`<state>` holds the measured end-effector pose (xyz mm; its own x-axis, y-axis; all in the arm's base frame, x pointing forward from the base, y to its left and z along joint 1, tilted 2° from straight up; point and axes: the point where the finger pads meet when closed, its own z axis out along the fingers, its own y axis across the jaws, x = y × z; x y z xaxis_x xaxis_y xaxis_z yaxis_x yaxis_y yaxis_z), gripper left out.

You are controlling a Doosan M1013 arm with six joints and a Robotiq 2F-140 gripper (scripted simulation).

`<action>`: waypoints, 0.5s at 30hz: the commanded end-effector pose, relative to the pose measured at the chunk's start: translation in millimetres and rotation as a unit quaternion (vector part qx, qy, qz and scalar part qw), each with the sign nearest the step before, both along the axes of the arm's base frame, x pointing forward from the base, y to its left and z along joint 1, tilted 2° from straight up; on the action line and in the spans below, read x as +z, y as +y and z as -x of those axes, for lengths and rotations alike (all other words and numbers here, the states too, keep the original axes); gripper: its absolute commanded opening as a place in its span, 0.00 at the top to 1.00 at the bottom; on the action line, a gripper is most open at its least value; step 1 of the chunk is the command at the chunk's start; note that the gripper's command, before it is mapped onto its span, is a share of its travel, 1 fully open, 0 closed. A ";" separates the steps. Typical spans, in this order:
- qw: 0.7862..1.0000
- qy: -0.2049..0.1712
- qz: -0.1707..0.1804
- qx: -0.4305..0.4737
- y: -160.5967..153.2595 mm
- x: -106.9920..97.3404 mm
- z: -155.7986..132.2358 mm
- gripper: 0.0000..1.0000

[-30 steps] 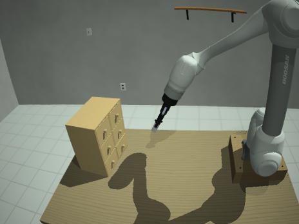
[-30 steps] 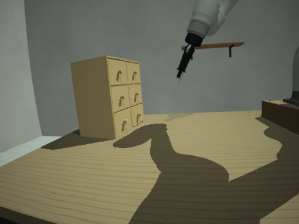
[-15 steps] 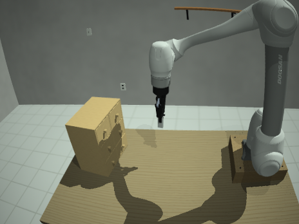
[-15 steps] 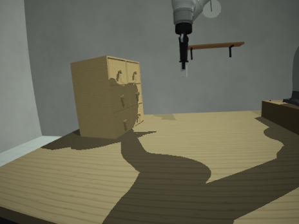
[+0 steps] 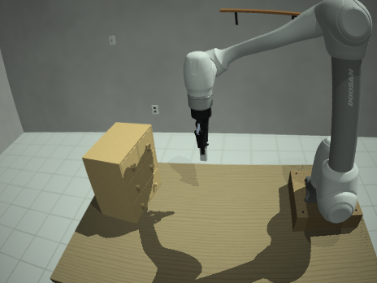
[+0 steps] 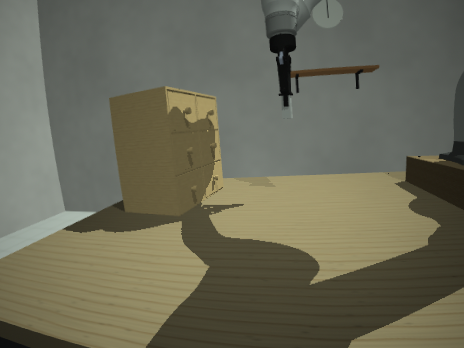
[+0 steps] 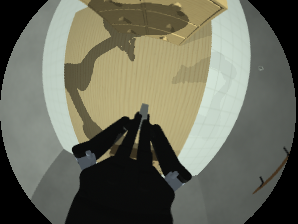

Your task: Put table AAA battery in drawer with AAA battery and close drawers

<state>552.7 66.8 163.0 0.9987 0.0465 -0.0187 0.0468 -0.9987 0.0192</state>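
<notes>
Table: the wood-topped table [image 5: 240, 199] [image 6: 260, 215] [image 7: 162, 90] runs under everything, with broad shadows across its grain and the chest's front.
Arm: our single arm [image 5: 276, 38] [image 6: 281, 21] reaches out from its base towards the chest, so there is no choice of nearer hand here.
Chest: the small chest [image 5: 111, 185] [image 6: 142, 155] [image 7: 202, 14] stands upright towards the far end from the arm's base, its knobbed front turned to our side.
Drawers: we count six drawer fronts [image 6: 177, 100], two columns by three rows, and all look pushed in or nearly so; what they hold is hidden from us.
Tool: we have the tool [image 5: 203, 154] [image 6: 286, 111] [image 7: 144, 109] well above the table and apart from the chest's front, pointing down, fingertips together with nothing between them.
Knobs: one small knob [image 5: 148, 146] [image 6: 210, 112] sits on each front, and we touch none of them.
Battery: we cannot make out the AAA battery in any view; it may lie in shadow, behind the chest or already inside a drawer, so its place, its direction from the tool and its long axis stay unknown.
Next call: we judge that finding it comes first; if it is on the table, the fingers must open and line up across its long axis before descending.
</notes>
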 end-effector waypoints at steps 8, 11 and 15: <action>1.000 0.002 0.002 -0.003 -0.3 -0.1 -0.6 0.00; 1.000 0.002 0.002 -0.003 -0.3 -0.1 -0.6 0.00; 1.000 0.002 0.002 -0.003 -0.3 -0.1 -0.6 0.00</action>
